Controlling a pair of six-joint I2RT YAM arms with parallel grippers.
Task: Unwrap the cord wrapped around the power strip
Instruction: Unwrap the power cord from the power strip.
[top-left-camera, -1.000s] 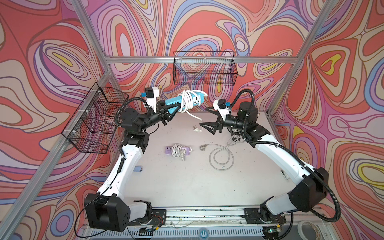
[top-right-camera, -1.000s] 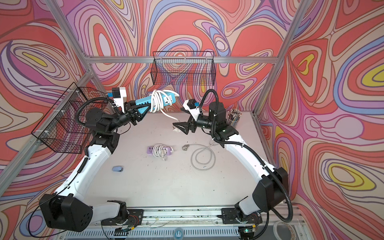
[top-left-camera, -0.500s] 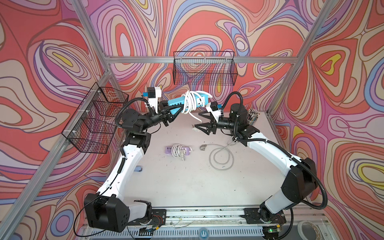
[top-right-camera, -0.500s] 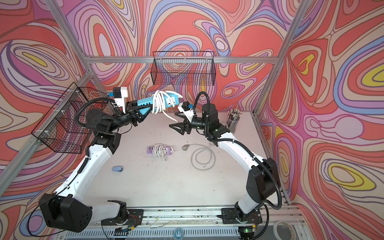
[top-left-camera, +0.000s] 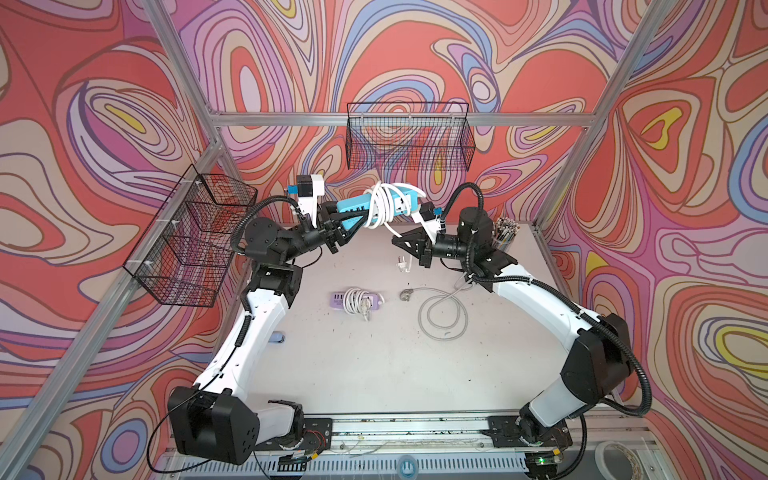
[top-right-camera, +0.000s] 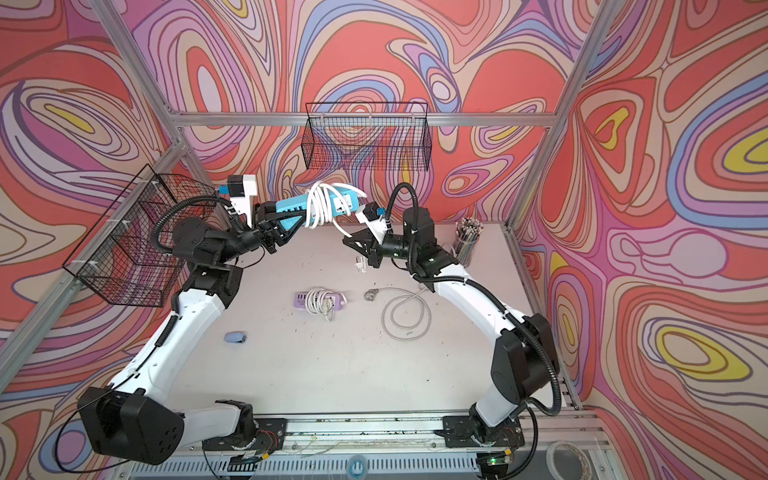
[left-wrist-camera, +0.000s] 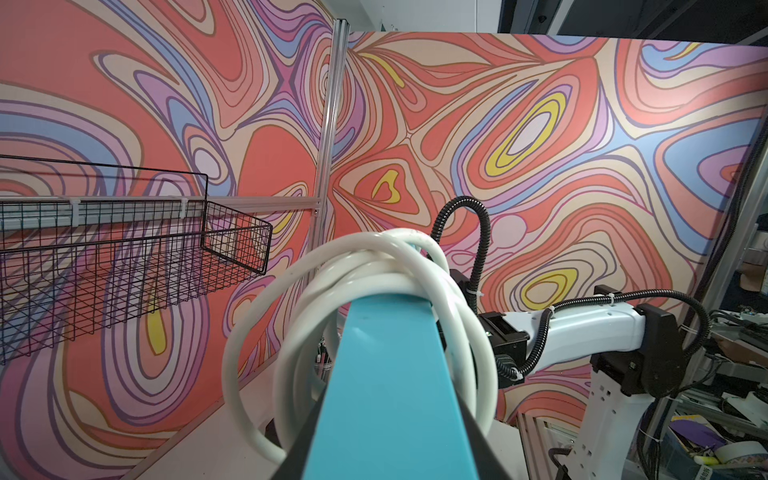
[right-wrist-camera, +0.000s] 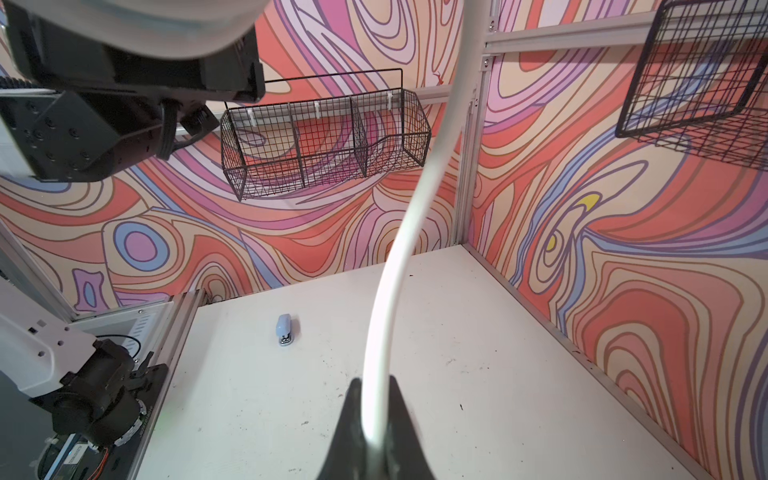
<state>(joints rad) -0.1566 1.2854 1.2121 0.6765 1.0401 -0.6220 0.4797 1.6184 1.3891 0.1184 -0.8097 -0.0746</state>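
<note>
left gripper (top-left-camera: 347, 219) grips power strip (top-left-camera: 353, 204) | right gripper (right-wrist-camera: 372, 390) pinches cord (right-wrist-camera: 417, 203)

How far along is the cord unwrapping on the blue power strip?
Done: the turquoise plastic power strip is lifted, clamped in the left gripper. In hand: the right gripper is shut on a free stretch of the white round cord. Left: several turns still wrap the strip.
</note>
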